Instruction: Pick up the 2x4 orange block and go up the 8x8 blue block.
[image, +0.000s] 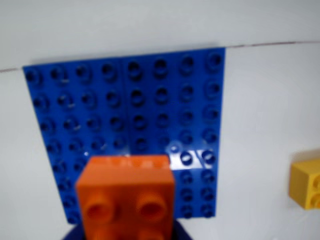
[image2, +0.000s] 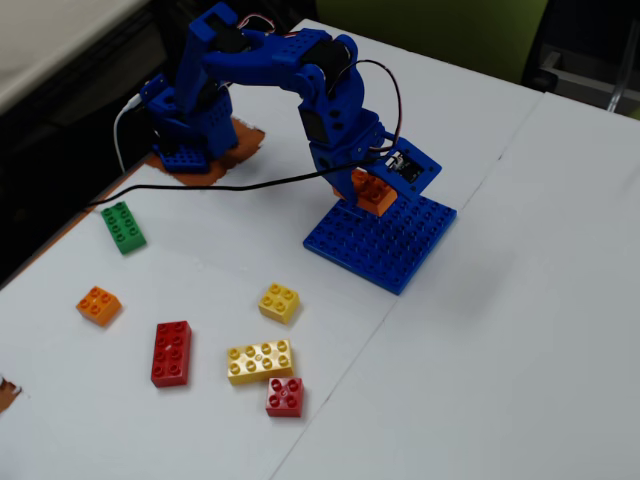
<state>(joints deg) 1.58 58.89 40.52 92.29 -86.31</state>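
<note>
The 2x4 orange block (image: 125, 197) is held in my gripper (image: 127, 236). It fills the bottom of the wrist view, and only its near studs show. In the fixed view the orange block (image2: 375, 192) hangs under the blue gripper (image2: 378, 185), over the far left part of the 8x8 blue block (image2: 385, 245). In the wrist view this flat blue baseplate (image: 150, 100) lies right behind and below the orange block. I cannot tell whether the block touches the plate. The jaws are mostly hidden by the block.
In the fixed view loose bricks lie front left of the plate: a small yellow one (image2: 279, 301), a long yellow one (image2: 260, 361), a small red one (image2: 285, 396), a long red one (image2: 171, 352), a small orange one (image2: 99, 304) and a green one (image2: 123, 226). A yellow brick (image: 306, 182) shows in the wrist view.
</note>
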